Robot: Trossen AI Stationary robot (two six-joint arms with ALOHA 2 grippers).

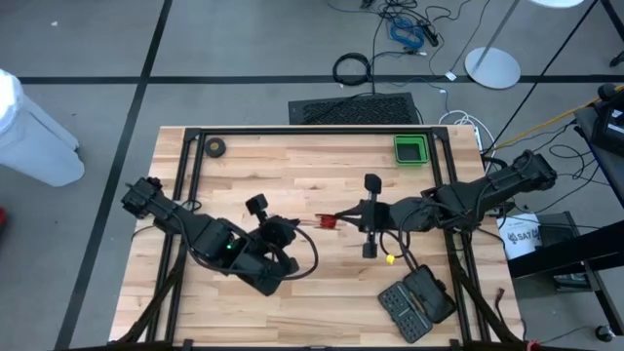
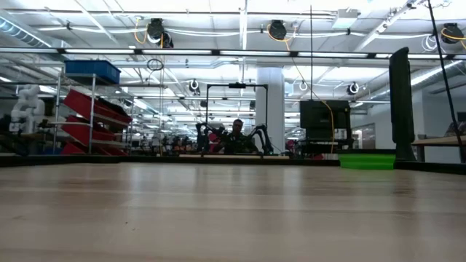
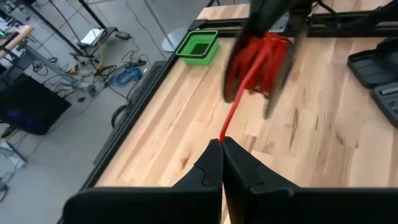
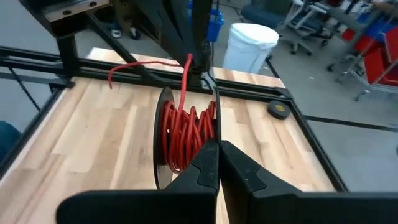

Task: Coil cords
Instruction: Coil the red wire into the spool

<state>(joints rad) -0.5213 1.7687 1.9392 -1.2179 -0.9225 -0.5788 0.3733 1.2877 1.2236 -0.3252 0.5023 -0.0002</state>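
We saw the left gripper pinching the red cord, and the right gripper clamping the reel, mid-table.

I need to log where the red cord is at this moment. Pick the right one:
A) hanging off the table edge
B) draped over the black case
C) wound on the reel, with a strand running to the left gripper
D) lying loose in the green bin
C: in the left wrist view the red cord runs from the reel to the shut left gripper.
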